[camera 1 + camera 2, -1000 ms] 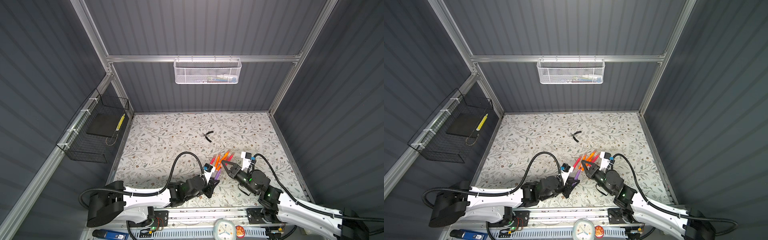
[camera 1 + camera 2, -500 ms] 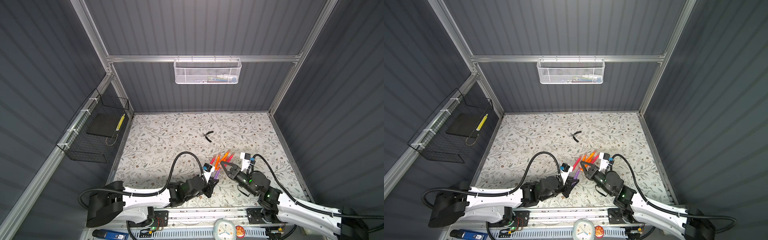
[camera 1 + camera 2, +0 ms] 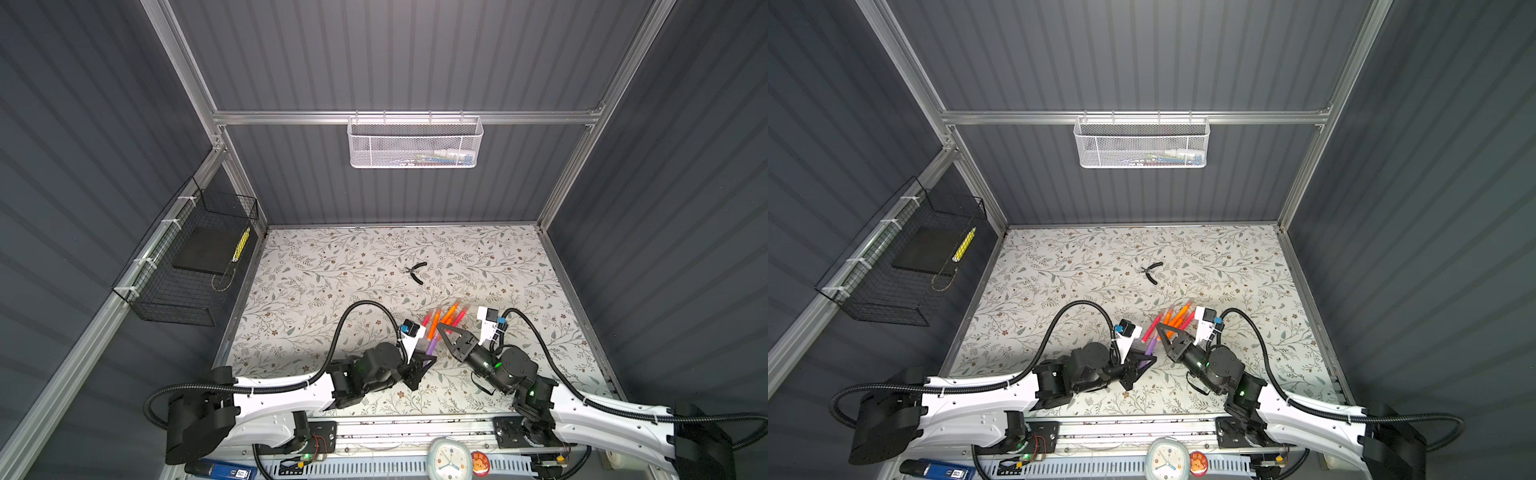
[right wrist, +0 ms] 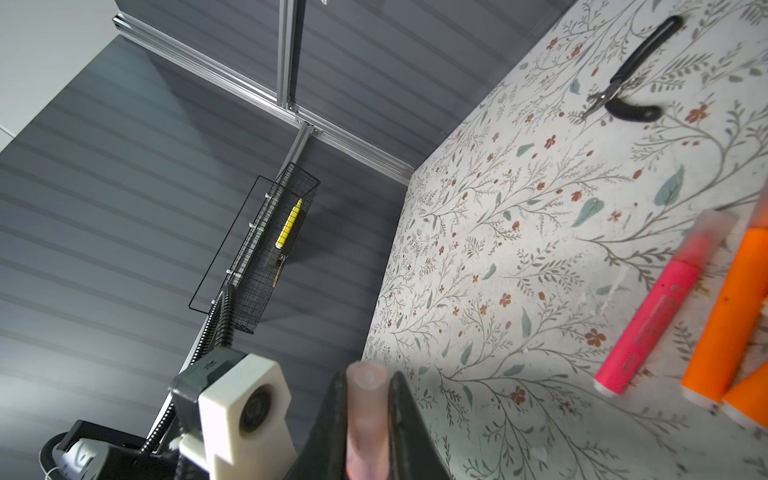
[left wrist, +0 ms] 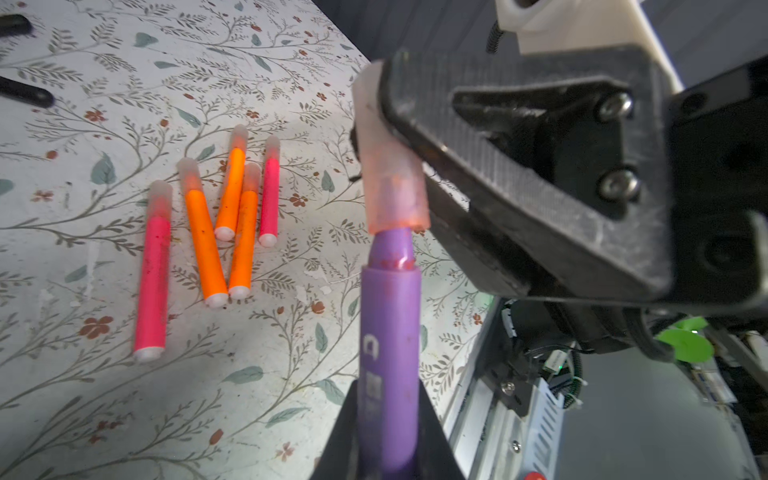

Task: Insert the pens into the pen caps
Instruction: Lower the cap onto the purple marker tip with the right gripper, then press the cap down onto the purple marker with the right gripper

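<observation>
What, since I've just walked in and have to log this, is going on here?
The left gripper holds a purple pen, the right gripper holds a cap, and they meet over the table. The pen's tip is inside the cap's mouth, but the cap is not pushed home yet. Five other pens lie capped on the table beside them; pliers lie farther back, untouched.
</observation>
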You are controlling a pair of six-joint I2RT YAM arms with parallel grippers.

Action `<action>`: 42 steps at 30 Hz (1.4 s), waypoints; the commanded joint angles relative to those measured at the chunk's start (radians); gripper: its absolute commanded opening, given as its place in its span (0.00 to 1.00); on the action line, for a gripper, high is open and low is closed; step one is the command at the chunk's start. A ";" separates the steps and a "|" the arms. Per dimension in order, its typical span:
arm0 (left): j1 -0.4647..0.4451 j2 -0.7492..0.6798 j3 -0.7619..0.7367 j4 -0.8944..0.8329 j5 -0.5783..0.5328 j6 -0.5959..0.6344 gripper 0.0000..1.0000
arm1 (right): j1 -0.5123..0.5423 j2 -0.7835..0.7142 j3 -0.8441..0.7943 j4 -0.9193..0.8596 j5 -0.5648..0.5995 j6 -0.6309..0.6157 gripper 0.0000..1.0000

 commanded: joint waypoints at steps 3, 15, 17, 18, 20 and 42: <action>0.053 -0.059 0.062 0.051 0.080 -0.066 0.00 | 0.032 0.004 -0.029 0.045 -0.025 -0.075 0.00; 0.062 -0.117 0.091 0.020 0.097 -0.067 0.00 | 0.060 0.034 -0.066 0.173 -0.106 -0.227 0.01; 0.061 -0.114 0.093 0.023 0.102 -0.068 0.00 | 0.065 0.043 -0.073 0.193 -0.117 -0.245 0.02; 0.061 -0.115 0.094 0.023 0.103 -0.066 0.00 | 0.065 0.044 -0.076 0.198 -0.116 -0.245 0.03; 0.061 -0.116 0.091 0.021 0.097 -0.060 0.00 | 0.067 0.044 -0.081 0.201 -0.112 -0.244 0.05; 0.061 -0.089 -0.014 0.027 0.064 0.118 0.00 | 0.065 -0.336 -0.074 -0.172 0.049 -0.280 0.85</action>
